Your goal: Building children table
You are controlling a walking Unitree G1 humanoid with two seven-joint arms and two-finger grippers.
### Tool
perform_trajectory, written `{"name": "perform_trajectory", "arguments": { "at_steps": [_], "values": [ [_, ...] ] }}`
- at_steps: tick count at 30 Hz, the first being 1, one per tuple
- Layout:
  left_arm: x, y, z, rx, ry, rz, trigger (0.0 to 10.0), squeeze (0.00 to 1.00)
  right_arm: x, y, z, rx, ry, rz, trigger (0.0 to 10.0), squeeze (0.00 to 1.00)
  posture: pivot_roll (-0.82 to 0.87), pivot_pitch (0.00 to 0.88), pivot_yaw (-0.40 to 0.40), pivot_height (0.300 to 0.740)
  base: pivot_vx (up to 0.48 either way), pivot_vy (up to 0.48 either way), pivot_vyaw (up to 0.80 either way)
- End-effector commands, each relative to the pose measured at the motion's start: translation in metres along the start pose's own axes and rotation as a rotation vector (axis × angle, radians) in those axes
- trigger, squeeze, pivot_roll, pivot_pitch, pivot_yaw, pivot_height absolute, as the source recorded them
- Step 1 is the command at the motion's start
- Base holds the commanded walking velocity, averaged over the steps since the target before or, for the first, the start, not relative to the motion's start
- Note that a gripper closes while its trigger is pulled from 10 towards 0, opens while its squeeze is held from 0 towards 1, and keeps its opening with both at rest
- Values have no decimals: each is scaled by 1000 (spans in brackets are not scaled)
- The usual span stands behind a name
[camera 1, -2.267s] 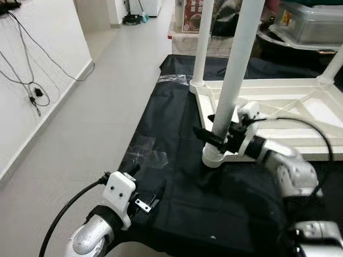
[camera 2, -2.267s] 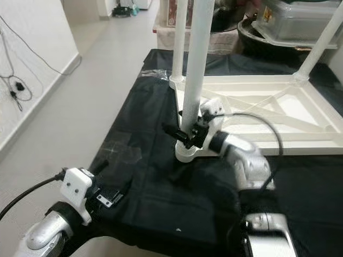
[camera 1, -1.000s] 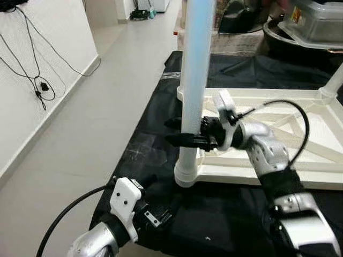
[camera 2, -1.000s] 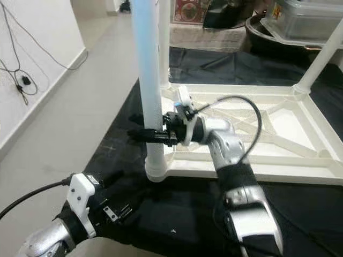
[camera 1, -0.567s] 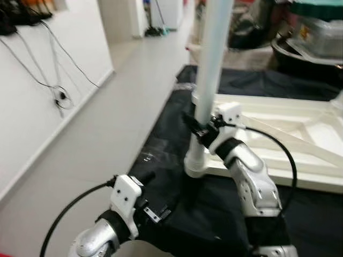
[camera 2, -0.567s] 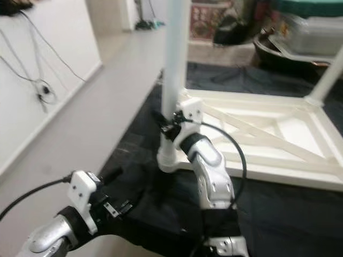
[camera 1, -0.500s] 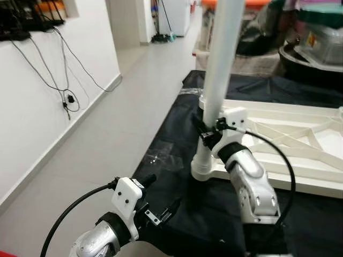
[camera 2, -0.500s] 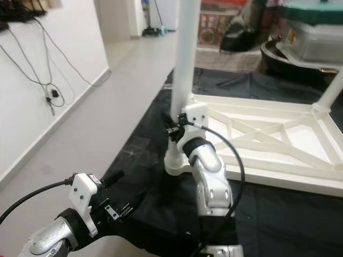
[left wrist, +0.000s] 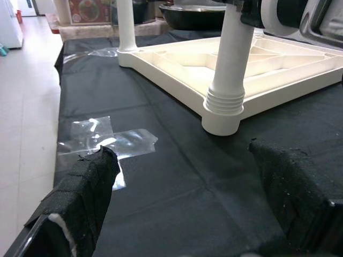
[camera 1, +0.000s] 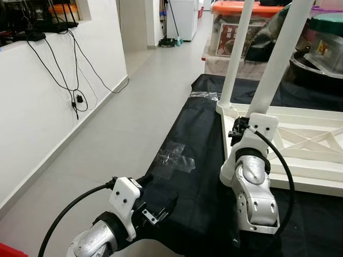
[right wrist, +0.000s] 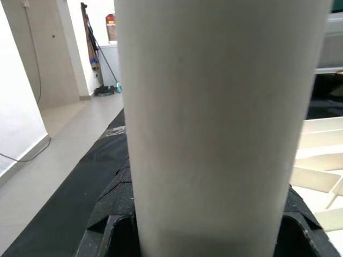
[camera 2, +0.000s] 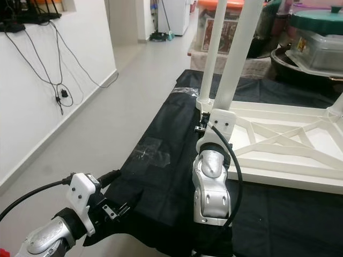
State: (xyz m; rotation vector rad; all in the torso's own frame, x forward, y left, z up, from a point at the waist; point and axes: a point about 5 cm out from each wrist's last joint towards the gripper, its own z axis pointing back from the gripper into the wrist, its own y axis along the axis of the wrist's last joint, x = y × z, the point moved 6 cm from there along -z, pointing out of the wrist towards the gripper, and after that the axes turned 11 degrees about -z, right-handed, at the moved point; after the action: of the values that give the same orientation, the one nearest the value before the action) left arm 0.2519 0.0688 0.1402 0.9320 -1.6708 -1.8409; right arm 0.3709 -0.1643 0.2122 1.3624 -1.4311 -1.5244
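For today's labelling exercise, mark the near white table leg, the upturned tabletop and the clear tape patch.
near white table leg [left wrist: 231, 64], left wrist view, lower shaft.
upturned tabletop [camera 2: 278, 174], right eye view, near rim.
clear tape patch [camera 1: 174, 159], left eye view, middle.

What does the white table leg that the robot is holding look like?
The leg is a long, smooth white tube, plastic by the look of it. It leans a little and stands in the near corner of the upside-down white table top, which lies on a black cloth. Its bottom end has ribbed rings above a round socket. The right gripper is around it, low down.
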Motion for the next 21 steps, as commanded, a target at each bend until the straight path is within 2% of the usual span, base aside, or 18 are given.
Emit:
{"name": "perform_trajectory", "arguments": {
  "at_steps": [1, 4, 5, 6, 7, 8, 9, 11, 12, 13, 14, 15, 16, 17, 19, 20, 21],
  "values": [
    [1, -2, -1, -6, -2, -6, 10000, 0, -32, -46, 22, -181, 37, -150, 10000, 1000, 141, 98, 9, 740, 0, 0, 0],
    [0, -3, -2, -6, -2, -7, 10000, 0, -35, -43, 21, -169, 83, -161, 10000, 1000, 138, 98, 10, 740, 0, 0, 0],
    [0, -3, -2, -5, -2, -6, 10000, 0, -29, -42, 16, -163, 97, -120, 10000, 204, 135, 97, 9, 740, 0, 0, 0],
    [0, -3, -3, -5, -1, -6, 10000, 0, -24, -41, 13, -160, 99, -87, 10000, 204, 135, 97, 9, 740, 0, 0, 0],
    [0, -3, -3, -4, -1, -6, 10000, 0, -18, -41, 7, -159, 106, -66, 10000, 0, 135, 97, 9, 740, 0, 0, 0],
    [0, -3, -3, -4, 0, -6, 10000, 0, -20, -41, 2, -179, 178, -127, 10000, 0, 131, 98, 7, 740, 0, 0, 0],
    [0, -3, -3, -4, 0, -6, 10000, 0, -20, -41, 2, -179, 178, -127, 10000, 0, 131, 98, 7, 740, 0, 0, 0],
    [0, -4, -4, -4, 2, -6, 10000, 0, -21, -30, -8, -173, 322, -245, 10000, 0, 133, 96, 7, 740, 0, 0, 0],
    [0, -4, -4, -4, 2, -6, 10000, 0, -21, -30, -8, -173, 322, -245, 10000, 0, 133, 96, 7, 740, 0, 0, 0],
    [0, -4, -4, -4, 3, -7, 10000, 0, -24, -27, -10, -187, 406, -281, 10000, 0, 131, 96, 6, 740, 0, 0, 0],
    [0, -4, -4, -4, 4, -8, 10000, 0, -27, -23, -11, -202, 522, -259, 10000, 0, 131, 94, 7, 740, 0, 0, 0],
    [0, -4, -4, -4, 4, -8, 10000, 0, -27, -23, -11, -202, 522, -259, 10000, 0, 131, 94, 7, 740, 0, 0, 0],
    [-1, -4, -5, -4, 4, -8, 10000, 0, -29, -22, -11, -218, 598, -240, 10000, 0, 131, 94, 7, 740, 0, 0, 0],
    [-1, -4, -5, -3, 5, -8, 10000, 0, -33, -21, -7, -255, 719, -226, 10000, 0, 131, 92, 5, 740, 0, 0, 0],
    [-1, -4, -5, -3, 5, -8, 10000, 0, -33, -21, -7, -255, 719, -226, 10000, 0, 131, 92, 5, 740, 0, 0, 0],
    [-1, -4, -6, -2, 5, -9, 10000, 0, -35, -19, -4, -292, 842, -199, 10000, 0, 133, 92, 4, 740, 0, 0, 0],
    [-1, -4, -6, -2, 5, -9, 10000, 0, -35, -19, -4, -292, 842, -199, 10000, 0, 133, 92, 4, 740, 0, 0, 0]
  ]
}}
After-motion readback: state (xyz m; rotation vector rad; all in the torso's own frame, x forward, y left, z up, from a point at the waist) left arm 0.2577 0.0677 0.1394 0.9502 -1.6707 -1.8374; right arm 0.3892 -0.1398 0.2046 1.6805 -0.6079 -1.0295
